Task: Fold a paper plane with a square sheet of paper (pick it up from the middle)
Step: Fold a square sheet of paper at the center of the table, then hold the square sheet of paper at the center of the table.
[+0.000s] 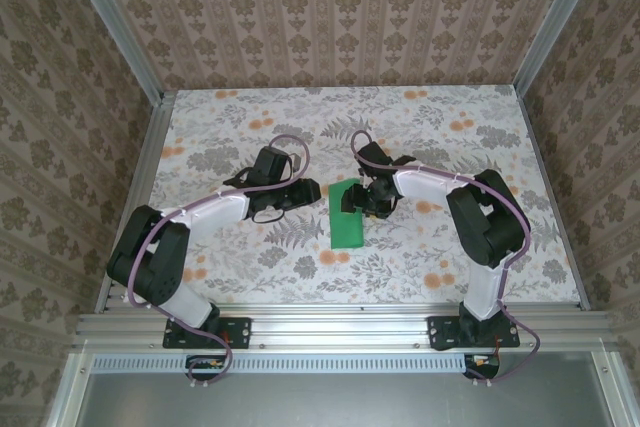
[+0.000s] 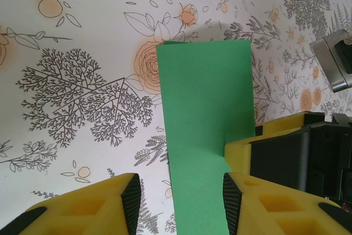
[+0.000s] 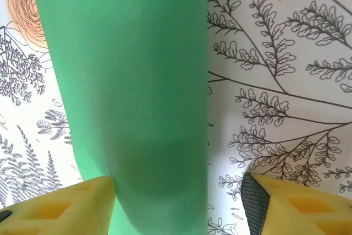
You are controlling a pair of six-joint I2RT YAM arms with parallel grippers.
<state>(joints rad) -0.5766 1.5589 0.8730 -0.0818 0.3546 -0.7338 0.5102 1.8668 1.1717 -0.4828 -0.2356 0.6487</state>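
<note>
The left arm (image 1: 200, 217) reaches in from the left of the green sheet of paper (image 1: 348, 227), and the left gripper (image 1: 308, 193) stands just beside the sheet's left long edge, near its far half. In the left wrist view this gripper's two yellow fingers (image 2: 82, 210) are apart with a clear gap. The near end of the sheet runs down between them, its right edge close along the right pad, while the left pad is apart from it with bare table showing in between. So the left gripper is open at a middle width and holds nothing. The sheet lies flat on the flower-printed table (image 1: 450, 247), about in the middle between the two arms. It shows as a long rectangle, narrower than a square, and at its far left corner a second thin edge peeks out. A yellow finger (image 2: 242, 152) of the right gripper (image 3: 179, 207) comes over the right long edge of the sheet. I cannot tell if it presses on the sheet there. In the right wrist view the sheet runs away from the camera and passes right beside the left finger, while the right finger is well apart from it over the bare table. This gripper also stands open and grips nothing. The right arm (image 1: 480, 217) comes in from the right of the sheet.
</note>
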